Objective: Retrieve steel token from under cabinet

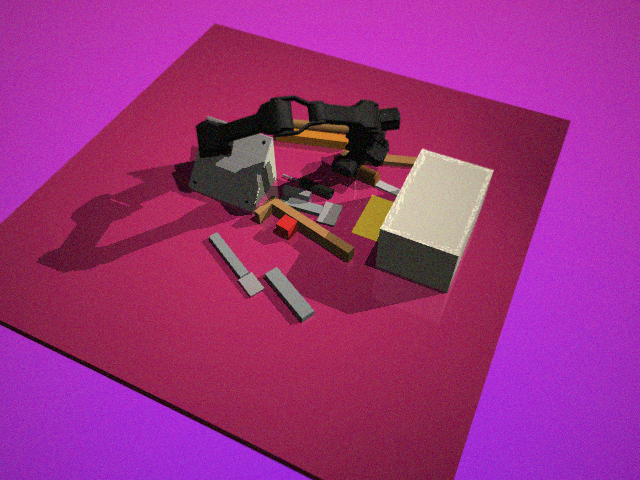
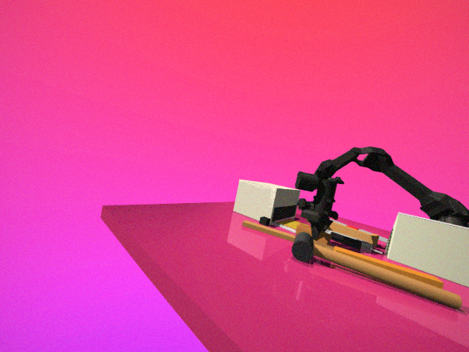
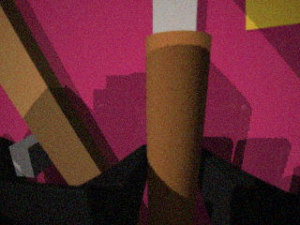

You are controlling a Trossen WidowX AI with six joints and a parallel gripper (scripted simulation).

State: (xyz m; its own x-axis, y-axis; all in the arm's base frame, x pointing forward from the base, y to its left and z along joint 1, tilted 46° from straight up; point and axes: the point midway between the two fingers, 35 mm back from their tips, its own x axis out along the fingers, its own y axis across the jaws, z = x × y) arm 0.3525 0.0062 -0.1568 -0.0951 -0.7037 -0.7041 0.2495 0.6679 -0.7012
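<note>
My gripper (image 1: 356,169) (image 2: 319,232) (image 3: 171,151) is shut on the round wooden handle (image 1: 370,175) (image 3: 178,103) of a tool with a flat, light grey blade (image 1: 387,187) (image 3: 174,16). The blade points toward the cabinet (image 1: 439,198) (image 2: 253,200); its far end is hidden in the top view and cut off in the wrist view. The yellow marked area (image 1: 369,219) (image 2: 289,224) (image 3: 277,13) lies in front of the cabinet, to one side of the blade. A dark opening (image 2: 283,213) shows low on the cabinet. The steel token cannot be made out.
An L-shaped wooden stick (image 1: 310,225), red block (image 1: 285,227), black-handled screwdriver (image 1: 323,191) and flat grey pieces (image 1: 289,294) lie nearby. An orange bar (image 1: 316,137), a wooden rod (image 2: 378,268) with a black head (image 2: 303,248) and a thin wooden strip (image 1: 399,160) lie on the other side.
</note>
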